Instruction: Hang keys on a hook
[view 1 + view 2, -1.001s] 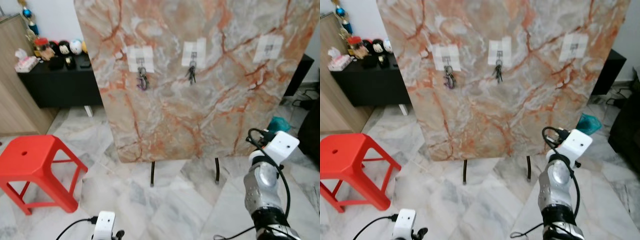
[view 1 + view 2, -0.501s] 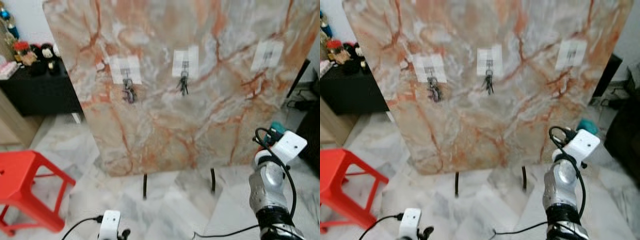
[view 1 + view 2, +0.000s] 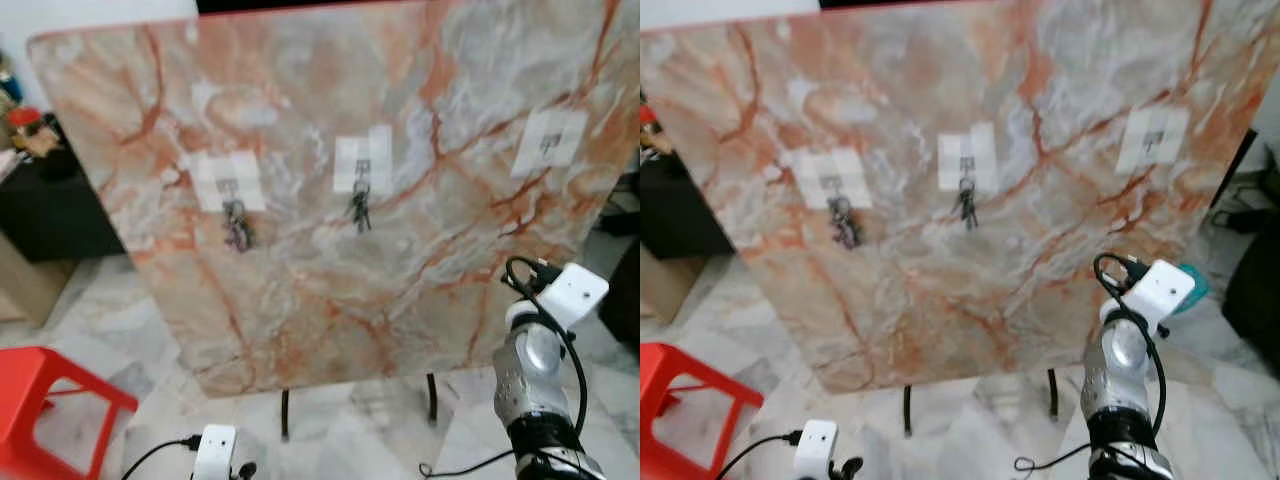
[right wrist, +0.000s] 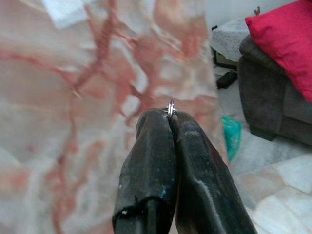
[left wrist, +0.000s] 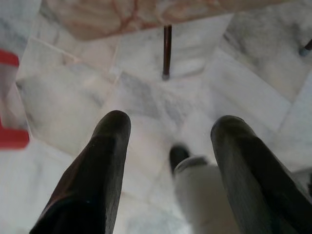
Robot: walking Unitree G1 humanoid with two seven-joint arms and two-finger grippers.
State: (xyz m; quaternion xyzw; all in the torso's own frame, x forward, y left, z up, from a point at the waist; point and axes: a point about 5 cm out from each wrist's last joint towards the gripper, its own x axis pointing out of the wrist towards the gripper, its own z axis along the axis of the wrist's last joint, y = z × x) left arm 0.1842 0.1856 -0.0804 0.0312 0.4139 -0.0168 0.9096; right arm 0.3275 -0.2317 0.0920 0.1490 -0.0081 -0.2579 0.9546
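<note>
I see my right gripper (image 4: 170, 117) pinched shut on a key ring (image 4: 170, 107), raised near the lower right edge of the marble board (image 3: 300, 300); the empty hook (image 3: 547, 143) sits up and away from it by the board's upper right edge, nearer this arm than the left. The other two hooks carry keys already. My left gripper (image 5: 168, 134) hangs spread over the floor, and whatever dangles below the ring is hidden behind the right gripper's fingers.
</note>
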